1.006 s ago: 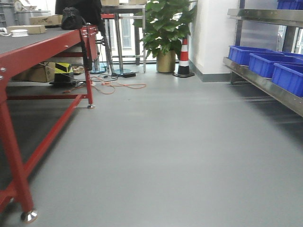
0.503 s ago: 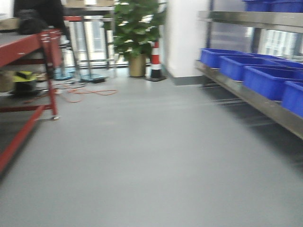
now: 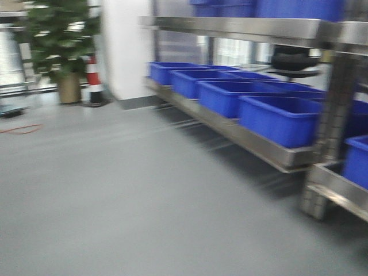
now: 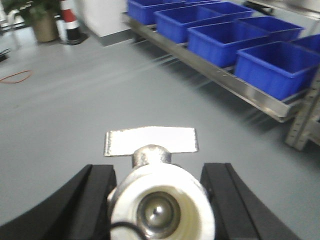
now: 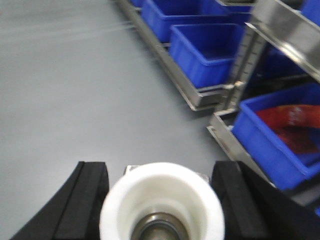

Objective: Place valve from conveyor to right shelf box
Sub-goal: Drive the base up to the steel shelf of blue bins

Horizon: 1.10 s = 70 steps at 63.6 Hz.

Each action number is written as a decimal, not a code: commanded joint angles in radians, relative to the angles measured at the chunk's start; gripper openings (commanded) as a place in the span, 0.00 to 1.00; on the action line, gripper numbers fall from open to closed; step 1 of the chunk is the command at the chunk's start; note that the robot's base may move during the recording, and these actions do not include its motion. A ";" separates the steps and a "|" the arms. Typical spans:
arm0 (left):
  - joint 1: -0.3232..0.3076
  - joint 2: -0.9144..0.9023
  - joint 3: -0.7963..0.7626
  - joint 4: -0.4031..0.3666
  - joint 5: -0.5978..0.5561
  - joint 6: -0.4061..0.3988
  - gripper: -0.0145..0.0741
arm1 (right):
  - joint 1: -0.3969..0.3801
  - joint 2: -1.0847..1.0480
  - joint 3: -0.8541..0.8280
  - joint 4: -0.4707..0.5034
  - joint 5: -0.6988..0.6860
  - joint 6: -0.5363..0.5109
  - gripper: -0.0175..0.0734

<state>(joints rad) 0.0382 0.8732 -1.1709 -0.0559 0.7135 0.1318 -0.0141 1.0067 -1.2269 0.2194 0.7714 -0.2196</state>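
we find the grey floor (image 3: 115, 190) open across the middle and left. on the right the steel shelf (image 3: 230, 129) runs along it; its lower tier is packed with open-topped blue boxes (image 3: 276, 121) set side by side, with the upper tier (image 3: 230, 26) overhead. a shelf post (image 3: 333, 115) stands at the near end. a potted plant (image 3: 57, 29), a striped cone (image 3: 92, 80) and a white pillar (image 3: 123, 46) stand at the far left. a valve (image 4: 160, 200) fills the gap of the left gripper (image 4: 159, 167); a second valve (image 5: 160, 200) fills that of the right gripper (image 5: 160, 167)
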 commanded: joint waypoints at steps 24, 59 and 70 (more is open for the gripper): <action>-0.002 -0.008 -0.006 -0.008 -0.051 -0.004 0.04 | -0.002 -0.013 -0.019 0.003 -0.070 -0.008 0.02; -0.002 -0.008 -0.006 -0.008 -0.051 -0.004 0.04 | -0.002 -0.013 -0.019 0.003 -0.070 -0.008 0.02; -0.002 -0.008 -0.006 -0.008 -0.051 -0.004 0.04 | -0.002 -0.013 -0.019 0.003 -0.070 -0.008 0.02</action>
<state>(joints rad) 0.0382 0.8732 -1.1709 -0.0559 0.7135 0.1318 -0.0141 1.0067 -1.2269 0.2194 0.7714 -0.2196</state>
